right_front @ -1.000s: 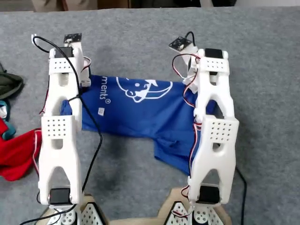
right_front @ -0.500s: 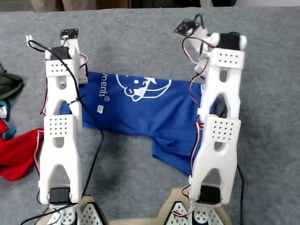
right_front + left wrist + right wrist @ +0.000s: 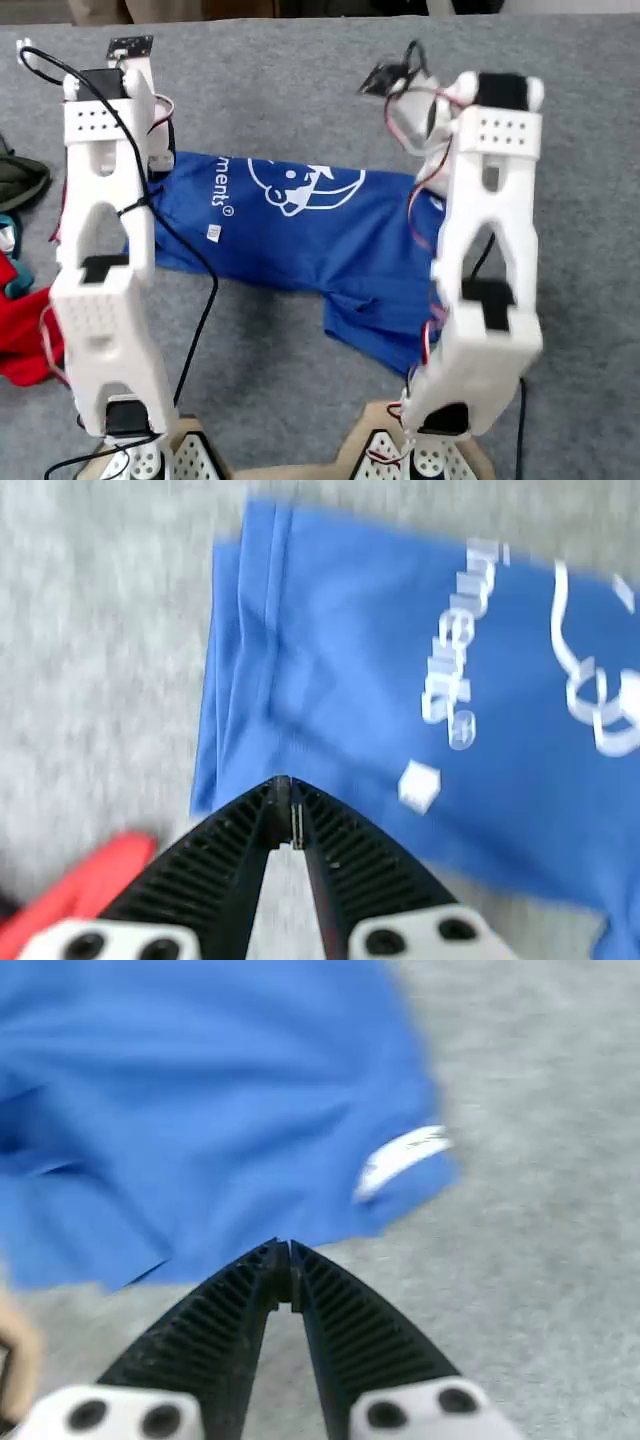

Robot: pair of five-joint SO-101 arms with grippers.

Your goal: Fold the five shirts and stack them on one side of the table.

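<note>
Both arms are lifting clear of the blue shirt — jaws together, gripping nothing — so this fold seems released.

The left arm and right arm are chunky white plastic shells with forked cut-outs, grids of small holes and black motors. A black cable trails the left one, red and white wires the right. The left gripper and right gripper have black ribbed fingers.
</note>
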